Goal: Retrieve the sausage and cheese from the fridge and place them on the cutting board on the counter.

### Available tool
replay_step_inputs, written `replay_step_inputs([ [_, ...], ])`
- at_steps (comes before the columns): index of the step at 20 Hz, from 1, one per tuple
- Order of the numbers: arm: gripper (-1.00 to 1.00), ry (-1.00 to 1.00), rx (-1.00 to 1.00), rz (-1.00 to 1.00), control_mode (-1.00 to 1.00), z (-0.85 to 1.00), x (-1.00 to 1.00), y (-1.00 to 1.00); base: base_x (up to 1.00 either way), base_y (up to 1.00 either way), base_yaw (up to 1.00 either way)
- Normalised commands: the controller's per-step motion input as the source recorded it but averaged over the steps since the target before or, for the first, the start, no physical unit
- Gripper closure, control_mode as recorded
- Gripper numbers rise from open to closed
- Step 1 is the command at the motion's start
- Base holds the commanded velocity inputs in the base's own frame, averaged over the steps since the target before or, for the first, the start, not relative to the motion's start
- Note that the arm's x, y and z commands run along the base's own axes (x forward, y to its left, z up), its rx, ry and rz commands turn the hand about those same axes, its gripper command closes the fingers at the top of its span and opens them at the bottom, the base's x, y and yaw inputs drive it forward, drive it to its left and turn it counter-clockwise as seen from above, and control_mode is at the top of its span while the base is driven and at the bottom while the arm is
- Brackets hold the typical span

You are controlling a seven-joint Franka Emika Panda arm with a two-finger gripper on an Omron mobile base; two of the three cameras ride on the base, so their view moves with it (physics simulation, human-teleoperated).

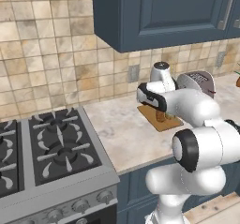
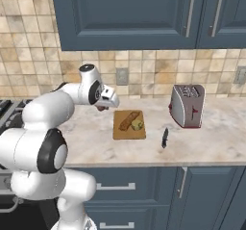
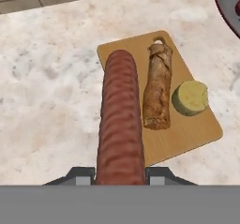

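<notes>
My gripper (image 3: pixel 121 174) is shut on the sausage (image 3: pixel 121 120), a wrinkled reddish-brown cylinder that sticks out ahead between the fingers. It hangs above the left part of the orange-brown cutting board (image 3: pixel 192 129) on the counter (image 3: pixel 51 101). The yellowish cheese (image 3: pixel 190 98) lies on the board's right side, beside a brown speckled log (image 3: pixel 157 89). From the right base view the gripper (image 2: pixel 102 107) hovers just left of the board (image 2: pixel 129 133), where the cheese (image 2: pixel 138 125) rests. The fridge is out of view.
A silver toaster (image 2: pixel 187 106) stands right of the board, with a dark knife (image 2: pixel 165 137) lying in front of it. A gas stove (image 1: pixel 51 148) borders the counter on the left. Blue wall cabinets (image 2: pixel 129 12) hang overhead.
</notes>
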Motion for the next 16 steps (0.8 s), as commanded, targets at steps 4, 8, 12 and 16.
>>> replay_step_inputs([
  [4, 1.0, 0.1, -0.03, 0.0, -1.0, -0.28, 0.59, -0.24, 0.0, 0.0, 0.0],
  [8, 1.0, 0.08, 0.0, 0.0, -1.0, -0.34, 0.47, -0.25, 0.0, 0.0, 0.0],
  [12, 1.0, 0.06, 0.0, 0.0, -1.0, -0.39, 0.41, -0.2, 0.0, 0.0, 0.0],
  [16, 1.0, 0.06, 0.0, 0.0, -1.0, -0.3, 0.29, -0.07, 0.0, 0.0, 0.0],
])
